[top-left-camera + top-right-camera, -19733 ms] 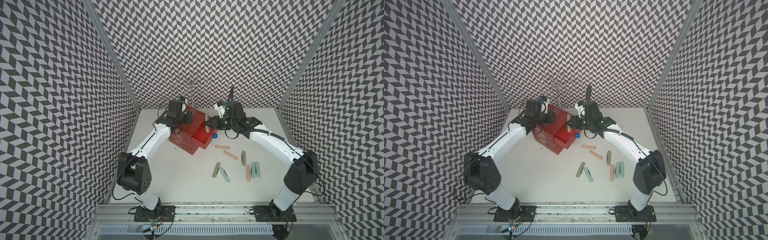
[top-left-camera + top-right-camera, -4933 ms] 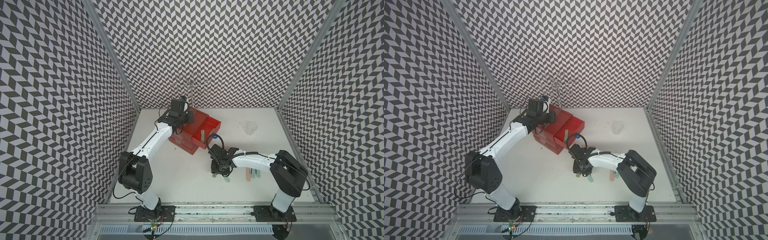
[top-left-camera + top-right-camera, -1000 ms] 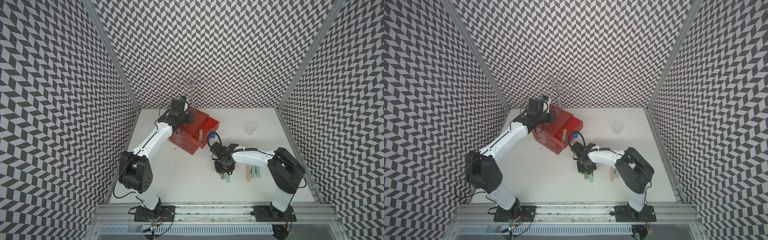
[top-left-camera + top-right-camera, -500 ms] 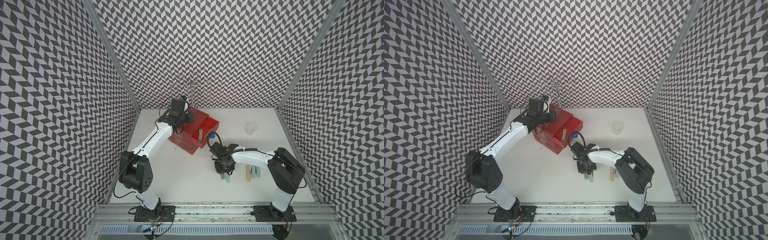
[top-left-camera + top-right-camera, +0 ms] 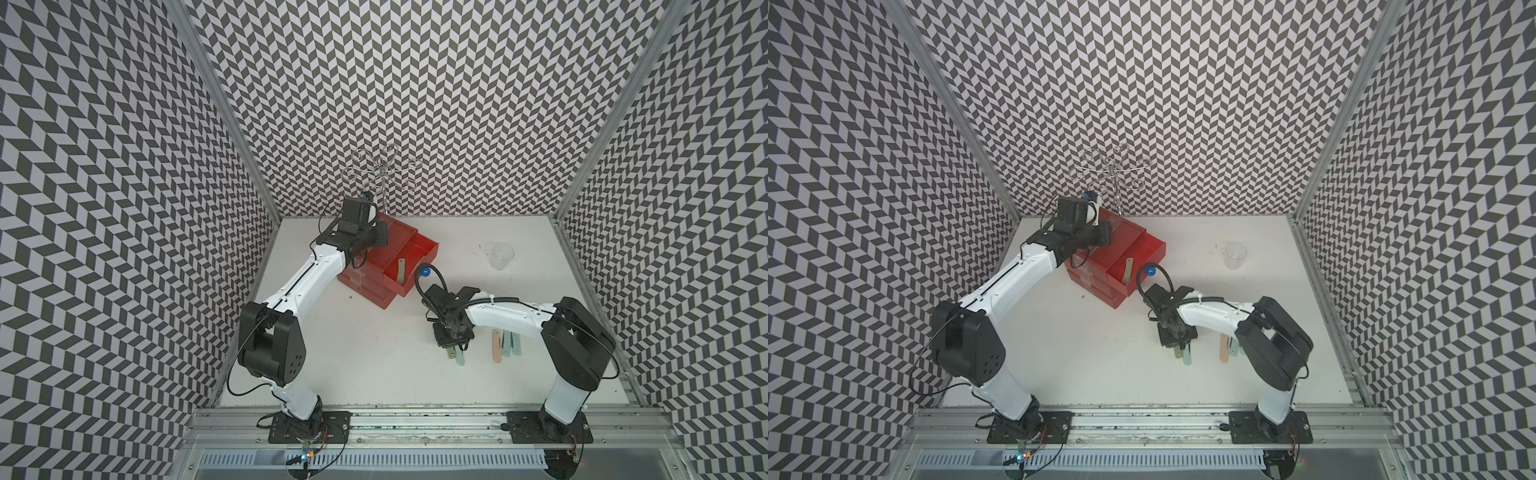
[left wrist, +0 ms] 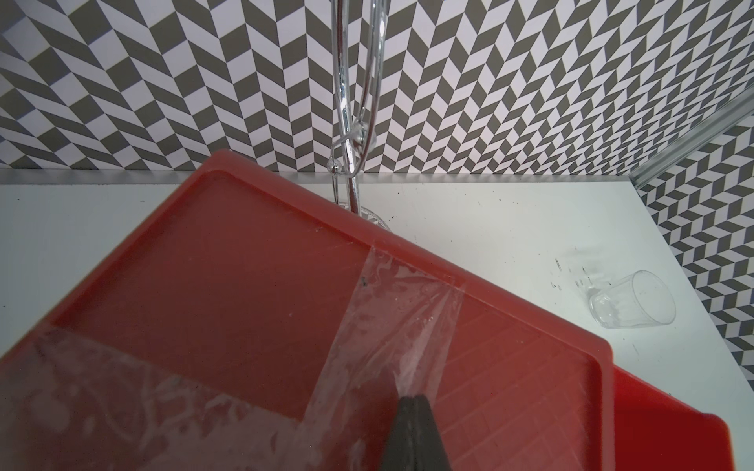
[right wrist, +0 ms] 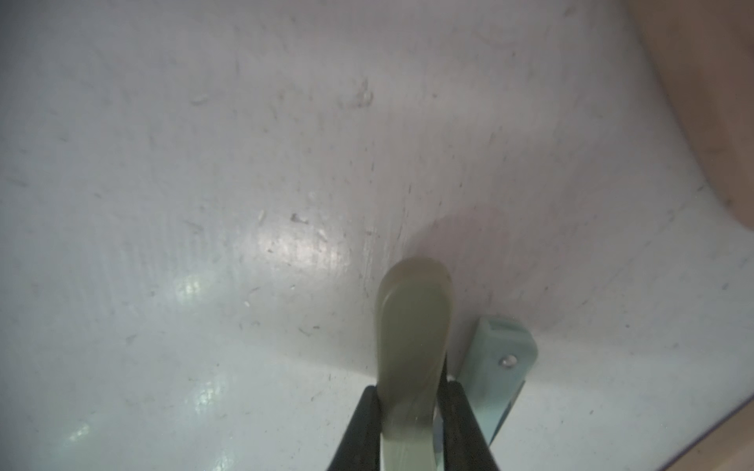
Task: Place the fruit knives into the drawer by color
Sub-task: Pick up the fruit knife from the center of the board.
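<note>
The red drawer [image 5: 365, 253] [image 5: 1121, 243] stands at the back left, its top drawer pulled out with one grey-green fruit knife [image 5: 401, 270] [image 5: 1128, 269] inside. My left gripper [image 6: 413, 397] is shut, with its tip pressed on the taped top of the cabinet [image 6: 245, 277]. My right gripper [image 7: 412, 395] [image 5: 451, 340] is low over the table, shut on a second grey-green knife [image 7: 414, 326]. A pale teal knife [image 7: 500, 350] [image 5: 460, 358] lies right beside it. One peach knife [image 5: 496, 347] and two teal knives [image 5: 508, 345] lie further right.
A clear plastic cup [image 5: 503, 255] [image 6: 630, 301] stands at the back right. A chrome wire stand [image 5: 384, 174] [image 6: 347, 122] rises behind the cabinet. The open drawer's blue knob [image 5: 424, 273] is close to my right forearm.
My right gripper's jaws have closed onto the grey-green knife on the table. Neither arm has shifted noticeably, and the left gripper stays on the cabinet top.
</note>
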### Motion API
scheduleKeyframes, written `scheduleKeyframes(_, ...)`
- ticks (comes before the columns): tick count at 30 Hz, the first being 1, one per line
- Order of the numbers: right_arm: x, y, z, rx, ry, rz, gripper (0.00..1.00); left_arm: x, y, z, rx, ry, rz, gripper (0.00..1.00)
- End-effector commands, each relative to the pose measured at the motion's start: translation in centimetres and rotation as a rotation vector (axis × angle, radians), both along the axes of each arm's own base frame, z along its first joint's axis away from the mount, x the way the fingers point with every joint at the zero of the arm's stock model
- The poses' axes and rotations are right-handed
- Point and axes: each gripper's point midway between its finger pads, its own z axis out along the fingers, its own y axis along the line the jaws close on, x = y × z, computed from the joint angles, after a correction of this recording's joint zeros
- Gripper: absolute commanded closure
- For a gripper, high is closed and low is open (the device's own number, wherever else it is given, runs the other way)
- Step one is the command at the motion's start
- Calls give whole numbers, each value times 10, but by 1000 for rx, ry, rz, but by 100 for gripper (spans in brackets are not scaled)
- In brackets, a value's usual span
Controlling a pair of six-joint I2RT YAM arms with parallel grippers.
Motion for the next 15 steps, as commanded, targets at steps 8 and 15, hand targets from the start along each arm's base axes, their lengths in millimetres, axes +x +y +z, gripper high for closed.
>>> scheduleKeyframes(8,19,6,60,53,-141,21,86,-30,18,-90,143,285,22,100)
scheduleKeyframes(15,43,17,118,128,-251,23,86,-30,18,-91,149,289,23,100)
